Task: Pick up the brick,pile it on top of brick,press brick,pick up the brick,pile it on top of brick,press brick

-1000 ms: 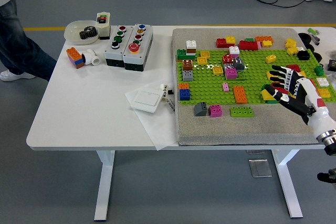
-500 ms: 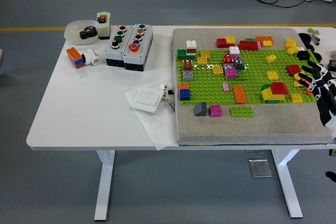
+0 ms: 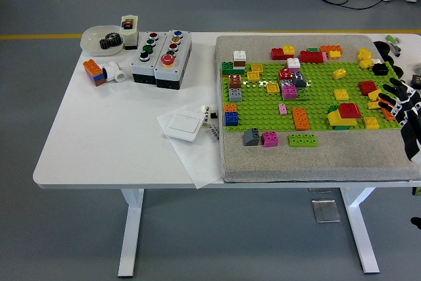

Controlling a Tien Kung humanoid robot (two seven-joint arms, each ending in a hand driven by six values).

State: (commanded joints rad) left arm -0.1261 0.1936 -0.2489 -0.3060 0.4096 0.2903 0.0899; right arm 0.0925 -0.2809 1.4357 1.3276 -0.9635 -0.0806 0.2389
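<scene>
The right hand (image 3: 402,106) shows only at the picture's right edge, over the far right end of the green baseplate (image 3: 316,120), its black fingers (image 3: 395,85) spread and holding nothing. The red brick (image 3: 349,110) sits stacked on a yellow brick (image 3: 337,120) on the right part of the baseplate, apart from the hand. Between the stack and the hand lie a small yellow brick (image 3: 372,122) and a dark red brick (image 3: 368,87). Many other bricks dot the plate: an orange one (image 3: 301,118) near the middle, a pink one (image 3: 270,139) and a grey one (image 3: 251,137) at the front edge, a blue one (image 3: 231,118) at the left. The plate rests on a grey mat (image 3: 296,162). Left of the mat on the white table (image 3: 99,143) are a white switch plate (image 3: 184,125), two button boxes (image 3: 162,56) and a bowl (image 3: 99,35) with a black gear (image 3: 111,42)
</scene>
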